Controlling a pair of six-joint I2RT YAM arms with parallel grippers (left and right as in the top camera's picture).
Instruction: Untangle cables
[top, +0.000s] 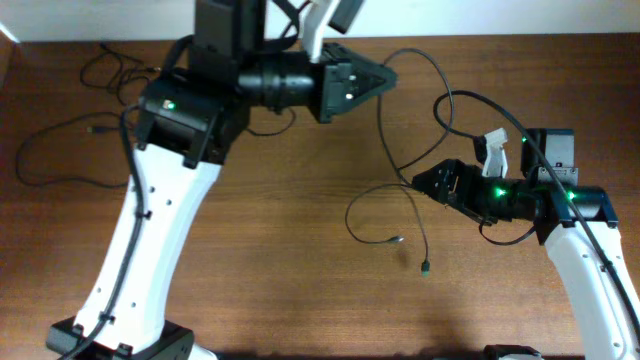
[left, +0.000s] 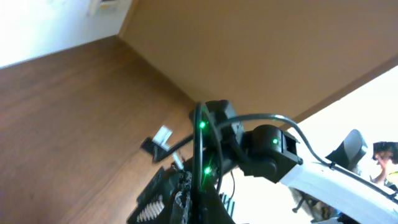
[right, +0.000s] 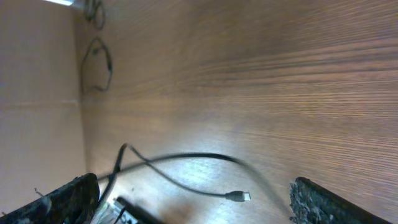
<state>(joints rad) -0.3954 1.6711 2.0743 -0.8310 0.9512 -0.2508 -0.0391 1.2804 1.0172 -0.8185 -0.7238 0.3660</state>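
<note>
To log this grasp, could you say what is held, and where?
The left tool seems to pinch a cable mid-length, not at a plug; the right tool holds nothing.

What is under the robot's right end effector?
A thin black cable with a small plug lies on the wooden table, below the open right end effector. The cable then slips behind one finger, so where it goes is hidden.
</note>
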